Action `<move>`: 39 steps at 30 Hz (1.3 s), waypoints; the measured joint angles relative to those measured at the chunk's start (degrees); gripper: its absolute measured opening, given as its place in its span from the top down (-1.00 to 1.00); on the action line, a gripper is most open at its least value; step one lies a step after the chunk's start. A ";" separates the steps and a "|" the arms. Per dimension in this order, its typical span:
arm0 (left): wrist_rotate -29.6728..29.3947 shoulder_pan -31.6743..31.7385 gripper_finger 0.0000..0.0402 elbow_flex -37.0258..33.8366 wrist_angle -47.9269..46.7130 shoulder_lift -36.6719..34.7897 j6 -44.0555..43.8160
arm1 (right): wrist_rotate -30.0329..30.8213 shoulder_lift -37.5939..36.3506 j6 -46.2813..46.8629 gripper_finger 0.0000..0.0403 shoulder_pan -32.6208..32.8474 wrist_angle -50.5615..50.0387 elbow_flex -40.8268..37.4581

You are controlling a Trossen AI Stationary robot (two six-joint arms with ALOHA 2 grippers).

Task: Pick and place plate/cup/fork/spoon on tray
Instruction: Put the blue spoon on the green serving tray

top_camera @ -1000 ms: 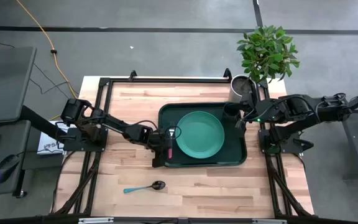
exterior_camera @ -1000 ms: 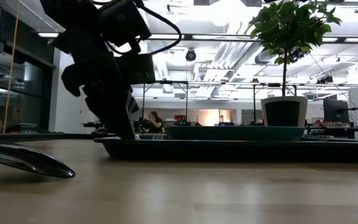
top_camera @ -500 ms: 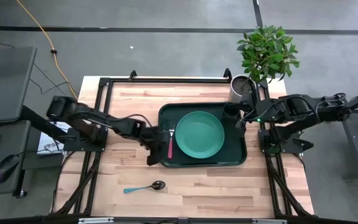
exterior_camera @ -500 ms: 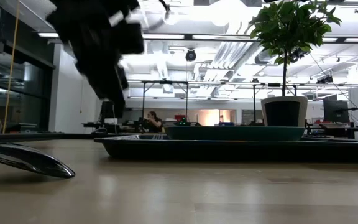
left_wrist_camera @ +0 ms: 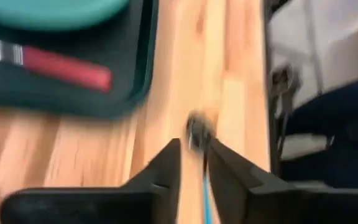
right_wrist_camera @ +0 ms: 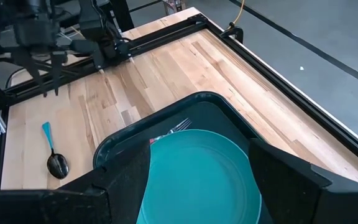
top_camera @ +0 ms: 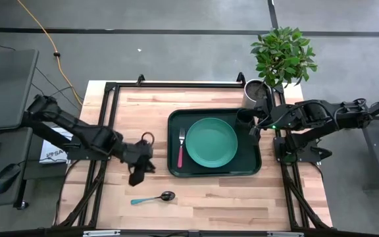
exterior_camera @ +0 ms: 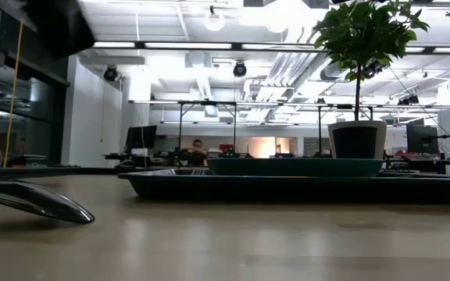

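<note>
A: Left gripper is out over bare wood, just off the tray's near-left corner. What are the fingers doing?

B: In the left wrist view they stand a narrow slit apart, and nothing sits between them. Released, empty. The spoon shows beyond the tips, not touched.

A: And the right gripper?

B: Parked at the tray's far right edge, beside the cup. From its own wrist camera the fingers spread wide on either side of the plate. Open, gripping nothing.

A: Fork, then. Where is it and how does it lie?

B: The fork lies flat in the tray, in the strip between the left rim and the plate. Long axis runs front to back across the table, tines toward the far side, pink handle toward the near edge. It sits just beside the plate; I cannot tell whether they touch.

A: What else is in that tray?

B: The teal plate fills the middle, with nothing on it. The black cup stands in the far right corner.

A: And the spoon?

B: The spoon is on the table, well apart from the tray, toward the near edge. It lies roughly left to right, teal handle to the left, dark bowl to the right.

A: Anything behind?

B: A potted plant at the table's far right corner, outside the tray.
</note>
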 joint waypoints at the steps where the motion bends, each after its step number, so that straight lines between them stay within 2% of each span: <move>1: 0.00 -1.22 0.61 -0.05 -1.96 0.00 -0.94 | 0.00 -0.01 0.00 -0.31 0.00 0.02 0.00; 5: -0.15 -5.33 0.26 -0.11 -3.23 1.82 -3.60 | 0.00 -0.02 0.00 -0.31 0.01 0.02 0.00; 8: 0.39 -6.86 0.02 0.02 0.03 3.81 -6.27 | 0.00 0.00 -0.02 -0.31 0.00 0.00 0.00; 12: 5.69 -7.77 -0.17 0.06 2.50 6.43 -5.86 | 0.00 0.00 -0.04 -0.31 0.02 -0.16 0.00; 16: 7.80 -9.07 -0.20 1.40 2.04 10.52 -4.55 | 0.00 0.00 -0.04 -0.31 0.00 -0.43 0.00; 20: 7.54 -12.05 -0.18 6.45 0.79 17.13 -1.60 | -0.04 -0.03 -0.37 -0.31 0.00 -0.73 0.00; 23: 4.59 -14.46 -0.18 12.24 -3.85 23.45 0.65 | -0.05 -0.11 -0.50 -0.31 0.00 -1.66 0.00; 26: -1.05 -16.51 -0.18 17.31 -8.91 29.06 0.88 | -0.05 -0.19 -0.52 -0.31 0.02 -2.74 0.02; 31: -6.80 -18.69 -0.18 20.80 -8.32 36.29 -4.15 | -0.59 -0.15 -0.61 -0.31 0.01 -4.17 0.02; 39: -10.55 -20.50 -0.11 21.00 -9.19 43.95 -14.93 | -1.20 -0.15 -1.60 -0.31 0.01 -6.20 0.02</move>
